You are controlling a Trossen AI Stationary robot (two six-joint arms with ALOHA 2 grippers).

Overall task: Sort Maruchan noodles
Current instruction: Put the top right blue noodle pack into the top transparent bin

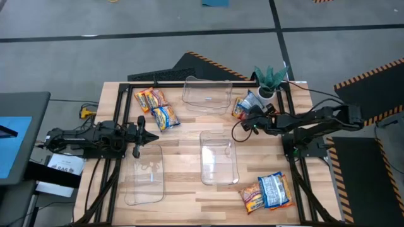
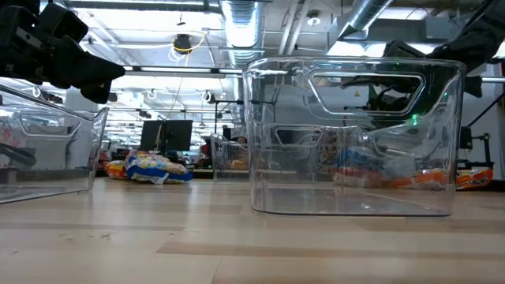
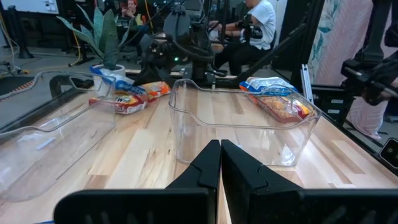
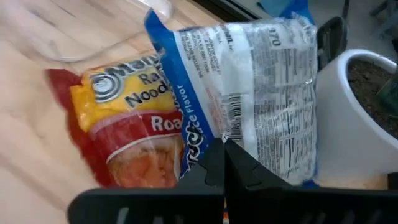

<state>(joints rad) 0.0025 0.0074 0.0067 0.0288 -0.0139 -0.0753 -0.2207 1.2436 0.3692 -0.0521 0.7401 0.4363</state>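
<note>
Wooden table (image 1: 189, 183): packets (image 1: 266, 190), bins (image 1: 218, 157)

Noodle packets (image 1: 158, 108), 3 bins (image 1: 218, 157)

The blue packet (image 4: 249, 93) has a white back with black print. The red packet (image 4: 124, 124) carries a yellow panel. The pot (image 4: 364, 118) is white, the table (image 1: 189, 183) pale wood, and the bins (image 1: 218, 157) clear.

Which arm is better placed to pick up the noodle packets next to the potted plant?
The right one. Its gripper is already at the blue packet and red packet beside the plant pot. The left gripper is across the table, pointing at the middle bin.
</note>
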